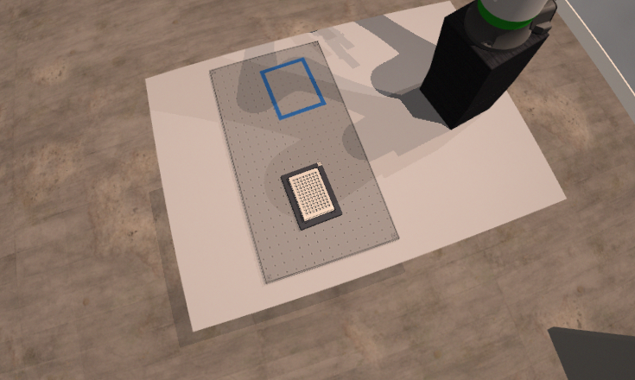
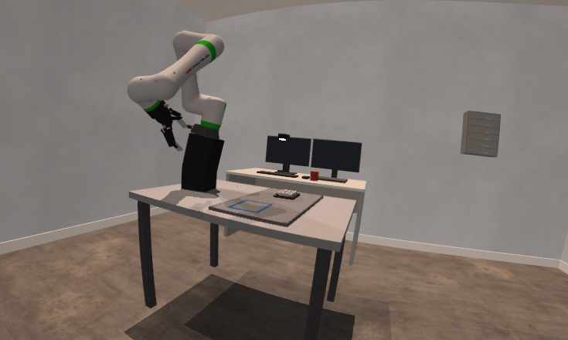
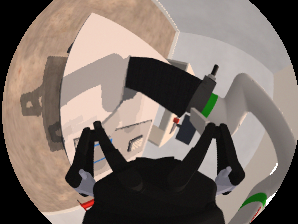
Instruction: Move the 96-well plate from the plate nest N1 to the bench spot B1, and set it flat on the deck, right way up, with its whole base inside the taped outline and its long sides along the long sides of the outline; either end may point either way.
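The white 96-well plate sits flat in the black plate nest on the grey perforated deck; it also shows in the exterior view. The blue taped outline lies at the deck's other end, empty, and shows in the exterior view. My gripper is open and empty. It hangs high above the table's far edge, beside the black pedestal, far from the plate. In the wrist view its two fingers stand wide apart with nothing between them.
The arm's black pedestal stands on the white table beside the outline's end of the deck. A second desk with two monitors, a keyboard and a red cup stands behind the table.
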